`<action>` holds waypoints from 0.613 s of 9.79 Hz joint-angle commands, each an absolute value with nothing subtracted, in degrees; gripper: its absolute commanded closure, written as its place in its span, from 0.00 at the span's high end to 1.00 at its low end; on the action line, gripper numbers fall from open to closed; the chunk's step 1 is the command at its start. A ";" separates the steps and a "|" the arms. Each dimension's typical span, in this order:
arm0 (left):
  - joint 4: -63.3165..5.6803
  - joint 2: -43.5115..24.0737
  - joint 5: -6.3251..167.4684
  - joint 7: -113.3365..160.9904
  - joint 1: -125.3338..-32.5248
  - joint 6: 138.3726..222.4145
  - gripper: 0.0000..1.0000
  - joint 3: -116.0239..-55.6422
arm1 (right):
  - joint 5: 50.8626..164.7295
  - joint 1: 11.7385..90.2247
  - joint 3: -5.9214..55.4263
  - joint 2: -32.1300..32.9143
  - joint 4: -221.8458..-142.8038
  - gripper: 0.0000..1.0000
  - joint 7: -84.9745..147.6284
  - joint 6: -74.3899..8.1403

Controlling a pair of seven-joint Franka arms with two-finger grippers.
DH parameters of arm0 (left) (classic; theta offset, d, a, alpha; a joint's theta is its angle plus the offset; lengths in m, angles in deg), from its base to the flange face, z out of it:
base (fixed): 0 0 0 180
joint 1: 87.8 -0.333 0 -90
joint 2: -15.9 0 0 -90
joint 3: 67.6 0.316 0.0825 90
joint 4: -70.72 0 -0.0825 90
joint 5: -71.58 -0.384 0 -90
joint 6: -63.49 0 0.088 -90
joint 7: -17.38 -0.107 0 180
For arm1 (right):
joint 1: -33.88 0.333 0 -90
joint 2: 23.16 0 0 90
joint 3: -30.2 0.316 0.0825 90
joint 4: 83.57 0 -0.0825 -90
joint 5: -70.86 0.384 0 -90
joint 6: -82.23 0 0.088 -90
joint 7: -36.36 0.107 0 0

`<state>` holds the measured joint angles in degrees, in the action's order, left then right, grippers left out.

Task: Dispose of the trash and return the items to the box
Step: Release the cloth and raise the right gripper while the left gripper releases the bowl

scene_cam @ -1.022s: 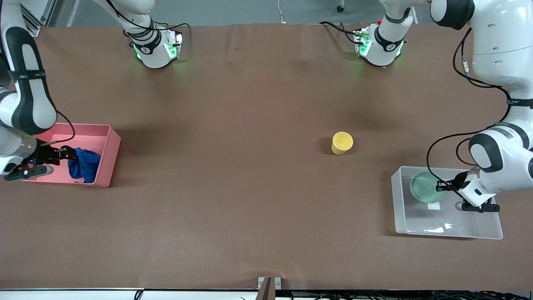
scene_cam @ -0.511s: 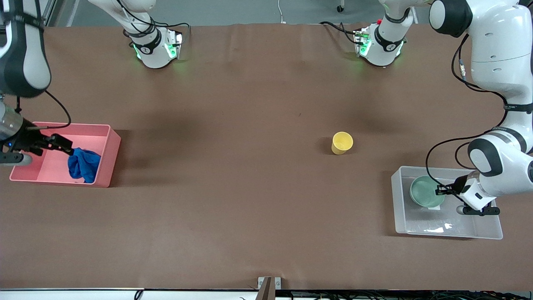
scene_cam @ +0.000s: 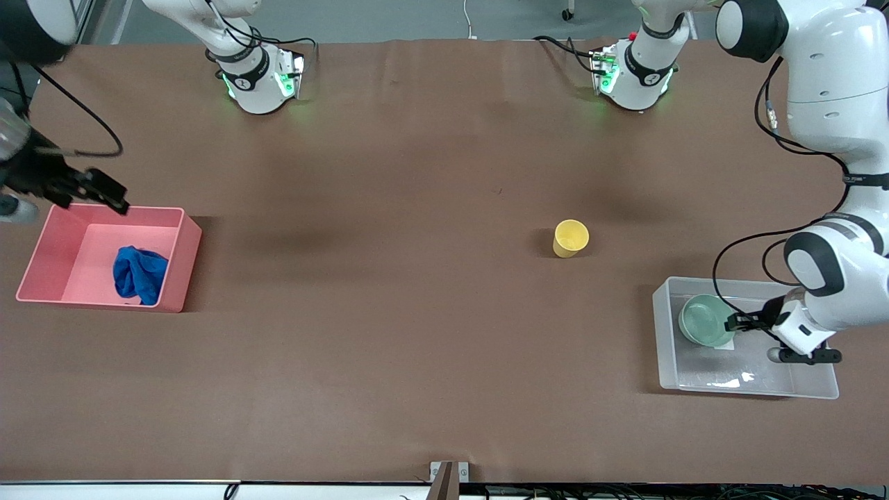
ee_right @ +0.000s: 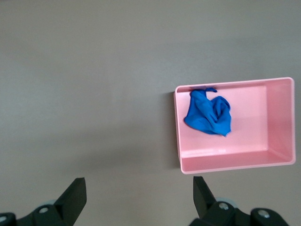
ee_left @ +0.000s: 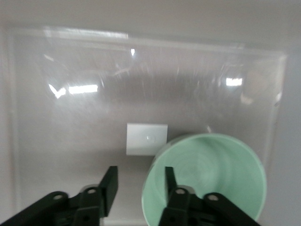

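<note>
The blue cloth trash (scene_cam: pixel 139 274) (ee_right: pixel 209 113) lies loose in the pink bin (scene_cam: pixel 182 267) (ee_right: pixel 277 117). My right gripper (scene_cam: pixel 97 189) (ee_right: pixel 138 190) hangs open and empty above the bin's edge that is farther from the front camera. The mint-green bowl (scene_cam: pixel 703 319) (ee_left: pixel 211 174) sits in the clear box (scene_cam: pixel 667 354) (ee_left: pixel 84 122), partly over the white sticker (ee_left: pixel 146 139). My left gripper (scene_cam: pixel 736 322) (ee_left: pixel 139 186) is low in the box, open. One finger is inside the bowl and one outside, with the rim loose between them. The yellow cup (scene_cam: pixel 571 238) stands upright on the table.
The brown table (scene_cam: pixel 389 312) spreads wide between the pink bin and the clear box. The cup stands alone, nearer the table's middle and farther from the front camera than the box. Both arm bases (scene_cam: pixel 257 76) (scene_cam: pixel 632 69) stand at the table's edge.
The right gripper lifted up out of the pink bin, leaving the blue cloth inside. The left gripper lowered the bowl a little in the box and opened its jaws.
</note>
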<state>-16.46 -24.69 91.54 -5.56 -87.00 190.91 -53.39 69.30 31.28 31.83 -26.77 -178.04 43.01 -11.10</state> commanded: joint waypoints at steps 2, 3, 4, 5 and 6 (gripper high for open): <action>-20.94 -11.22 88.22 -5.92 -86.57 186.48 1.00 -53.88 | 68.85 30.81 31.17 -24.75 -165.69 1.00 43.04 -1.29; -22.78 -6.12 85.23 -4.96 -86.75 181.93 1.00 -54.67 | 68.67 31.07 31.08 -24.05 -165.22 1.00 43.21 -0.83; -25.84 -0.41 82.59 -3.56 -86.84 178.66 1.00 -56.15 | 68.84 30.98 31.08 -23.86 -165.30 1.00 43.21 -0.91; -32.40 6.34 80.74 -2.24 -87.10 178.11 1.00 -58.34 | 68.58 30.81 30.91 -23.95 -165.83 1.00 43.82 -1.17; -38.90 12.24 80.55 -0.66 -87.10 178.36 1.00 -60.45 | 68.58 30.72 30.99 -23.60 -166.01 1.00 43.22 -1.44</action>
<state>-26.22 3.95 82.16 -2.17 -86.98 176.39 -57.75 69.04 31.07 30.81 -24.60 -167.03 43.00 -1.77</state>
